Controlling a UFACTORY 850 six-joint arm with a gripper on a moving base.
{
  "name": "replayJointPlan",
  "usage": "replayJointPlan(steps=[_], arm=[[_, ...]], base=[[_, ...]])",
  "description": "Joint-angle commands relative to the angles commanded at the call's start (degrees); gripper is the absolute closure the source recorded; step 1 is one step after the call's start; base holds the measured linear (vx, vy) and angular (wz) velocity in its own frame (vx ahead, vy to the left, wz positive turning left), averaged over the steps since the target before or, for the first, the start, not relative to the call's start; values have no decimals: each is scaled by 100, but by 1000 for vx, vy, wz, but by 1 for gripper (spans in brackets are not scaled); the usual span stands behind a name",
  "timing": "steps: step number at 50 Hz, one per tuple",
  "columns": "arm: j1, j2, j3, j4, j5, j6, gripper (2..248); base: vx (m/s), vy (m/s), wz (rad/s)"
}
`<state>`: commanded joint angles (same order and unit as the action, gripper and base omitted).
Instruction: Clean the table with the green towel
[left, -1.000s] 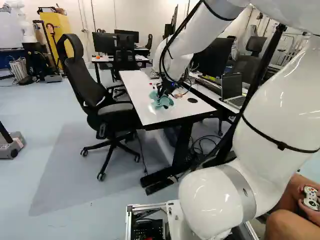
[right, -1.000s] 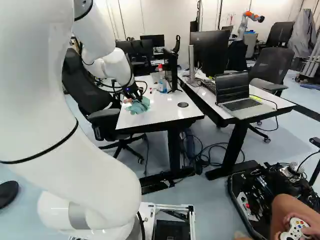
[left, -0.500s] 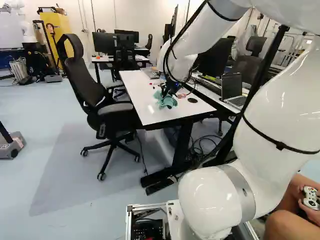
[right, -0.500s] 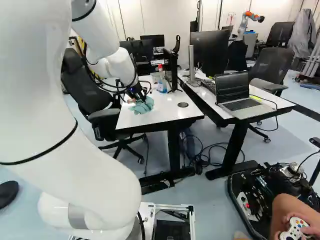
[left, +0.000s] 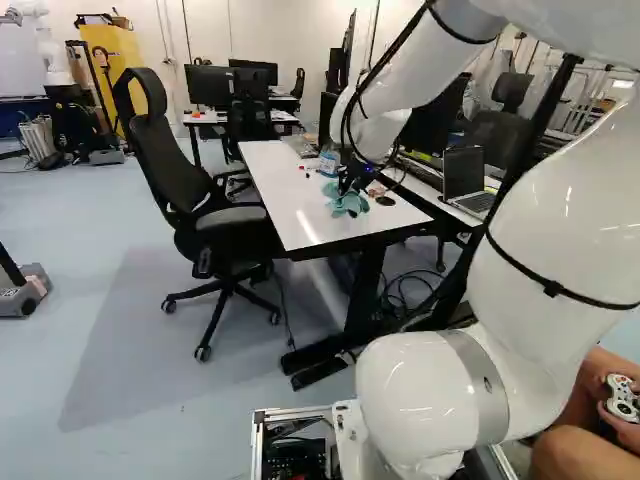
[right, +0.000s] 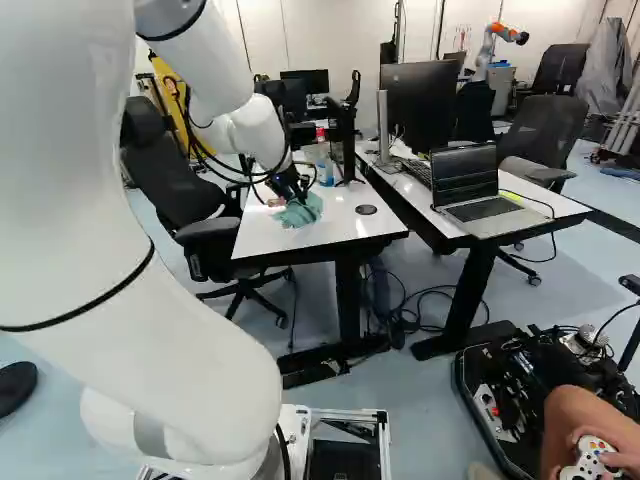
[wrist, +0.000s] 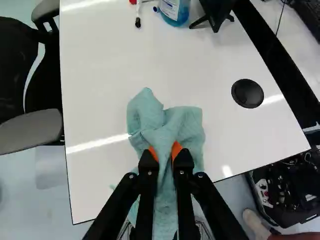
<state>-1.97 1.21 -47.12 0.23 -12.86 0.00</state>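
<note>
At the tabletop in the left base view is my gripper (left: 352, 182), with the green towel (left: 348, 203) bunched under it on the white table (left: 290, 215). The wrist view has my gripper (wrist: 165, 152) shut on the towel (wrist: 150, 117), its orange pads pinching a fold from both sides. Cloth spreads ahead of the fingers over the tabletop, and more of it lies beneath and between them. The fingertips are raised a little above the surface.
Ahead on the table stand a blue bottle (wrist: 175, 11), a black stand (wrist: 215, 15) and small markers (wrist: 138, 12). A round black cap (wrist: 247, 93) sits in the tabletop. An office chair (left: 185, 180) borders one side; a laptop (right: 480, 190) is on the adjoining desk.
The arm has carried the gripper and towel across the tabletop, rightward in both base views, toward the round cap. The bottle now shows more in the left base view. The base has not moved.
</note>
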Motion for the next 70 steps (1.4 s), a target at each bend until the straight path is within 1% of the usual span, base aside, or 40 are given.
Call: replayJointPlan(steps=[13, 47, 70], arm=[[-264, -108, -109, 0, 110, 0, 204], [-914, -523, -538, 0, 110, 0, 204], [-1311, -848, -887, 0, 110, 0, 204]], base=[[0, 0, 0], [0, 0, 0], [0, 0, 0]])
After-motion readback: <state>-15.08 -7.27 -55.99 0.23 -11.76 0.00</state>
